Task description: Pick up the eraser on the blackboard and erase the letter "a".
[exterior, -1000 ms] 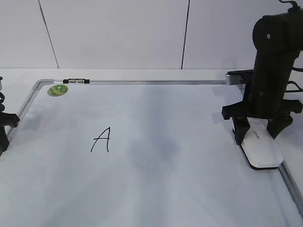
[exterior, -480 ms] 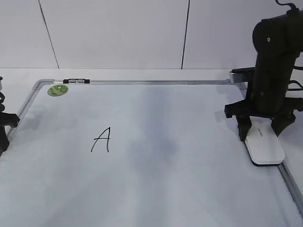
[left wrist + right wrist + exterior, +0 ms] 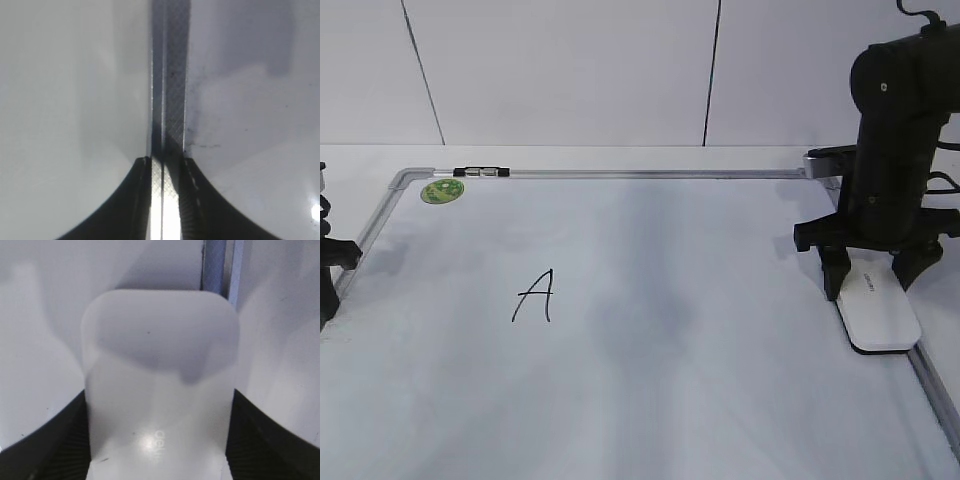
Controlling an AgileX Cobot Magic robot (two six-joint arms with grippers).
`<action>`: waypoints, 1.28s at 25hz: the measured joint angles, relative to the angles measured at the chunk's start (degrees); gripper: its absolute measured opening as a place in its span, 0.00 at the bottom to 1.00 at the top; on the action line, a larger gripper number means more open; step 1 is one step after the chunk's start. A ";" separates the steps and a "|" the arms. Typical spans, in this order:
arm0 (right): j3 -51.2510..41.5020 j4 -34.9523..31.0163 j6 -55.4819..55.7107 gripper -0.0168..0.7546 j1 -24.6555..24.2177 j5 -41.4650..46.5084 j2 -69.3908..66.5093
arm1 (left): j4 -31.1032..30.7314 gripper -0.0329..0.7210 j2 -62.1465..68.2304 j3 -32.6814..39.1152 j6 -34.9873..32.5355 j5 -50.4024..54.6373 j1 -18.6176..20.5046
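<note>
The white eraser (image 3: 882, 318) lies on the blackboard (image 3: 720, 400) at its right edge, next to the metal frame. My right gripper (image 3: 870, 290) stands over it with one finger on each long side. In the right wrist view both fingers of the gripper (image 3: 159, 395) press against the sides of the eraser (image 3: 160, 350). No lowercase letter "a" shows; a faint grey smudge (image 3: 650, 310) marks the middle of the board. My left gripper (image 3: 165, 162) holds the board's left frame between its jaws.
A capital "A" (image 3: 535, 295) is written left of centre. A round green sticker (image 3: 442, 190) sits at the far left corner, with a small black-and-silver clip (image 3: 480, 172) on the top frame. White wall panels stand behind the board.
My right gripper shifted slightly right and back, towards the frame, and the eraser moved with it. In the last half second almost nothing moved. The left arm stayed still.
</note>
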State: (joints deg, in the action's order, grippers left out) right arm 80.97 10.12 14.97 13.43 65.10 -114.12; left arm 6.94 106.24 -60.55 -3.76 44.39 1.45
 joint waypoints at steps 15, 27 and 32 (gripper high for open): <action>0.00 -2.36 -3.75 0.84 -0.09 -0.84 -1.10 | 0.00 0.20 0.00 0.00 0.00 0.00 0.00; -0.11 -3.54 -4.56 0.84 -0.09 -1.09 5.32 | 0.00 0.20 0.00 0.00 0.00 0.00 0.00; -0.11 -2.54 -4.66 0.84 -0.09 -0.02 8.41 | 0.00 0.21 0.00 0.00 0.00 0.00 0.00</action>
State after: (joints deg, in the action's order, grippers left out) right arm 80.86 7.58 10.31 13.34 65.08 -105.71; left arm 6.94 106.24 -60.55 -3.76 44.39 1.45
